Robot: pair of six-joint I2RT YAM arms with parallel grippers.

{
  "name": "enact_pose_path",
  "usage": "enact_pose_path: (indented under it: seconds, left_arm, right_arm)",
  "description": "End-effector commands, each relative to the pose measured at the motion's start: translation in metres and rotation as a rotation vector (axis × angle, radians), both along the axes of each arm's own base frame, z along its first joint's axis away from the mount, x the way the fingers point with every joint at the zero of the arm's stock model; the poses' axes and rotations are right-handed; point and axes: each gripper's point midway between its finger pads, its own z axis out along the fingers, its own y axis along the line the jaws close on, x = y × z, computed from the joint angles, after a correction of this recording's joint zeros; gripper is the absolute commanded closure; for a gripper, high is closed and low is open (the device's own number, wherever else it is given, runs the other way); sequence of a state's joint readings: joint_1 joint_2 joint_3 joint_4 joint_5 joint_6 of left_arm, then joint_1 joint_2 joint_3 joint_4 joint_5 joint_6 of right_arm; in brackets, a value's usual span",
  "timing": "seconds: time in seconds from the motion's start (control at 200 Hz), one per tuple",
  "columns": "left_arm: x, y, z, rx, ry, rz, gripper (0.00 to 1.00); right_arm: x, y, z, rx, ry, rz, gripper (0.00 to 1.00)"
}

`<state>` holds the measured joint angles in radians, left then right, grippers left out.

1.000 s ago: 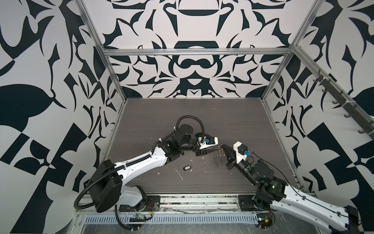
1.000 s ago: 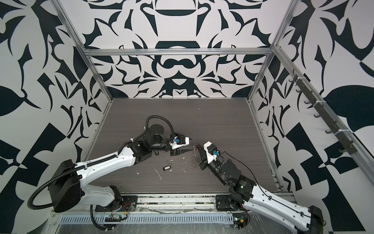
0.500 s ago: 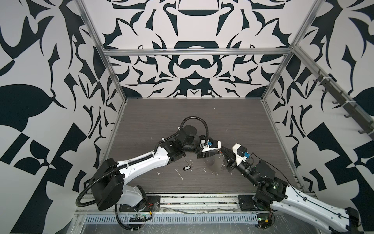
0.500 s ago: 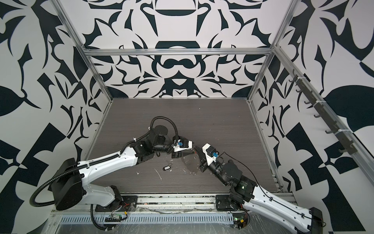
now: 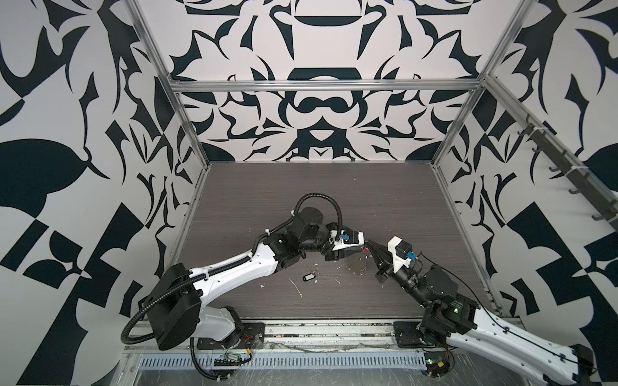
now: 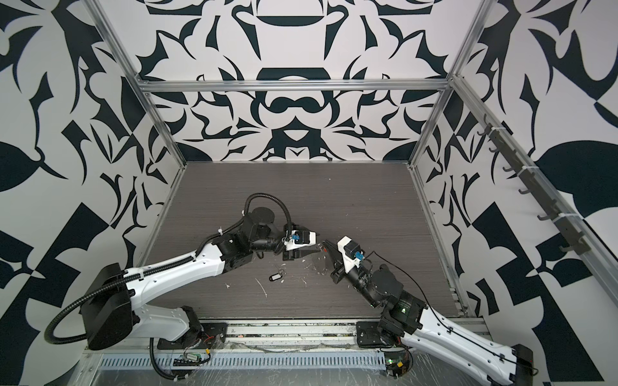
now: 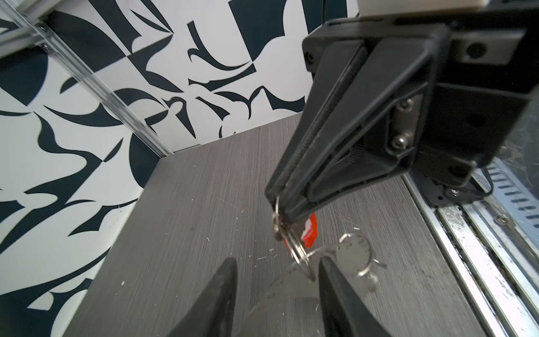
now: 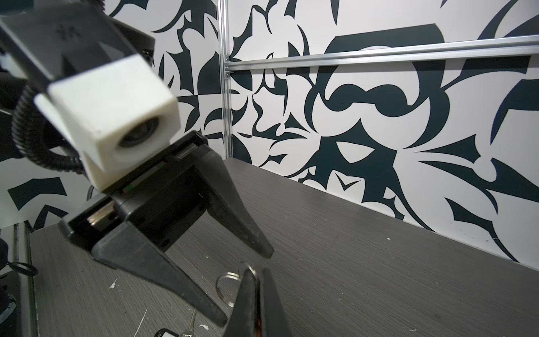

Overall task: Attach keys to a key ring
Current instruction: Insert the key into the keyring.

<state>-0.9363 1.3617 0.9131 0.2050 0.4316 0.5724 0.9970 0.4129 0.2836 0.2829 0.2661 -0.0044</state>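
Black tapered jaws of the right gripper clamped on the split ring of a silver metal key bunch with red-orange plastic tag, jaws of the left gripper set half apart, thin grey see-through round key ring seen between them, grip not discernible, silver key bunch with black tag laid on the dark wood-grain table, clear of both.

Bold black-and-white patterned walls all round, silver frame at the corners, dark grey woodgrain table evenly lit, hooks along one side wall.
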Motion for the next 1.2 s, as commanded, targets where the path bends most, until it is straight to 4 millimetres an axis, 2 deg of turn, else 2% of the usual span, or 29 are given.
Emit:
enact_pose_path:
  seconds: [0.0,0.52,0.65,0.76,0.84,1.195]
  left_arm:
    - [-0.0023,0.0034,0.014,-0.052,-0.032,0.01,0.52]
    - [-0.0056,0.0,0.01,-0.03,-0.006,-0.021,0.73]
    - [-0.0063,-0.0002,0.0102,-0.03,-0.004,-0.024,0.73]
    - [-0.0059,-0.0008,0.0105,-0.029,0.0,-0.023,0.66]
    - [-0.0063,-0.0012,0.0108,-0.03,0.002,-0.027,0.66]
    - [-0.005,-0.0021,0.0091,-0.018,0.009,-0.024,0.84]
  right_arm:
    - [-0.0003,-0.0035,0.0181,0.051,-0.037,-0.011,1.0]
    - [0.0007,-0.0023,0.0166,0.043,-0.03,-0.013,1.0]
    - [0.0011,-0.001,0.0164,0.041,-0.027,-0.01,1.0]
    - [0.0013,0.0009,0.0161,0.037,-0.024,-0.005,1.0]
    - [0.0019,0.0017,0.0157,0.034,-0.022,-0.005,1.0]
    - [0.0018,0.0016,0.0154,0.034,-0.021,-0.005,1.0]
